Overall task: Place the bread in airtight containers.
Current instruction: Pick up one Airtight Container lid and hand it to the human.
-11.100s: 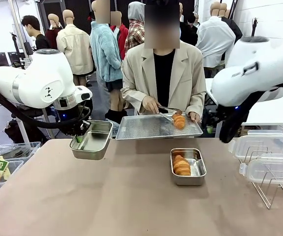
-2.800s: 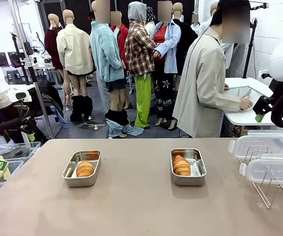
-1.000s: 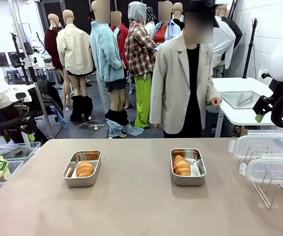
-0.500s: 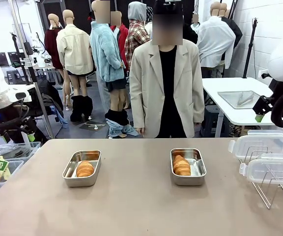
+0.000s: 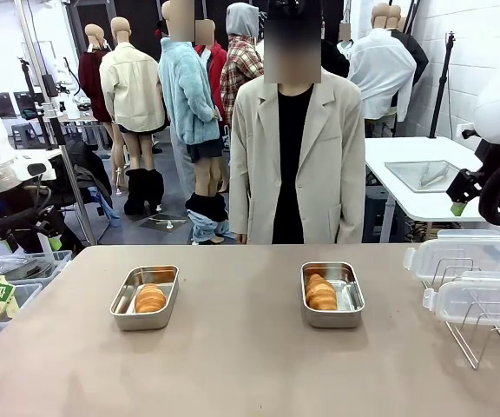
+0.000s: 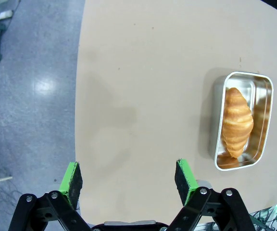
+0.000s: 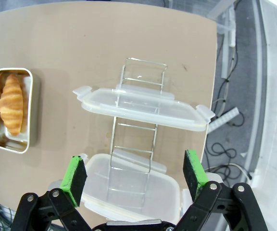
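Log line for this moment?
left tin: one croissant | right tin: one croissant | lids: on wire rack | left gripper: open, empty | right gripper: open, above lids

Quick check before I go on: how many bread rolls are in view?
2. One roll lies in the left tin, the other roll in the right tin. Both tins stand uncovered, so a hidden roll seems unlikely.
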You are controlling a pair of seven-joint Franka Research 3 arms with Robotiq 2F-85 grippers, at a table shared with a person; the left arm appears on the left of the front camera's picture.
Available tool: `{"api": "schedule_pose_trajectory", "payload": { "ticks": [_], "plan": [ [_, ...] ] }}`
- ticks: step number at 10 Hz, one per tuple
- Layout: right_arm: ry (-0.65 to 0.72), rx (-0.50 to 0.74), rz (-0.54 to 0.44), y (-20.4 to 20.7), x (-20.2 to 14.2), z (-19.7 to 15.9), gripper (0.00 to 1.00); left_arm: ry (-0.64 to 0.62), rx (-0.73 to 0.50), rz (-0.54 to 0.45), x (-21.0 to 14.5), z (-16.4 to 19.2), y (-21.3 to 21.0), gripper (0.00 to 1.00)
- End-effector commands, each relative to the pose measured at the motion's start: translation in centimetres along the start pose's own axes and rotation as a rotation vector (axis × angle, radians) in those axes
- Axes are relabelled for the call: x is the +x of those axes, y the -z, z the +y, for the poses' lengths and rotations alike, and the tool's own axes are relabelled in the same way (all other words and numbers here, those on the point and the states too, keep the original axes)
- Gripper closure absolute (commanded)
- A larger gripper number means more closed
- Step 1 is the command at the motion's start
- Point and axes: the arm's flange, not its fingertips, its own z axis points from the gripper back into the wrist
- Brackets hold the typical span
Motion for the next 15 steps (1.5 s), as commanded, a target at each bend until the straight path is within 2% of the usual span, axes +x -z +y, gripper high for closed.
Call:
{"api": "schedule_pose_trajectory", "payload": {
  "ticks": [1,13,14,15],
  "plan": [
    [0.013,-0.016,0.003,-0.01,0.00,0.20,0.00,-0.006,0.007,-0.003,0.08,-0.06,-0.17,0.00],
    [0.000,0.000,0.000,0.00,0.00,0.00,0.00,-0.006,0.007,-0.003,0.08,-0.06,-0.17,0.00],
    [-0.157,0.024,0.042,-0.12,-0.43,-0.26,0.00,-0.006,0.007,-0.003,0.08,-0.06,-0.17,0.00],
    [-0.373,0.053,0.119,0.01,-0.79,-0.27,0.00,-0.006,0.007,-0.003,0.08,-0.06,-0.17,0.00]
  ]
}}
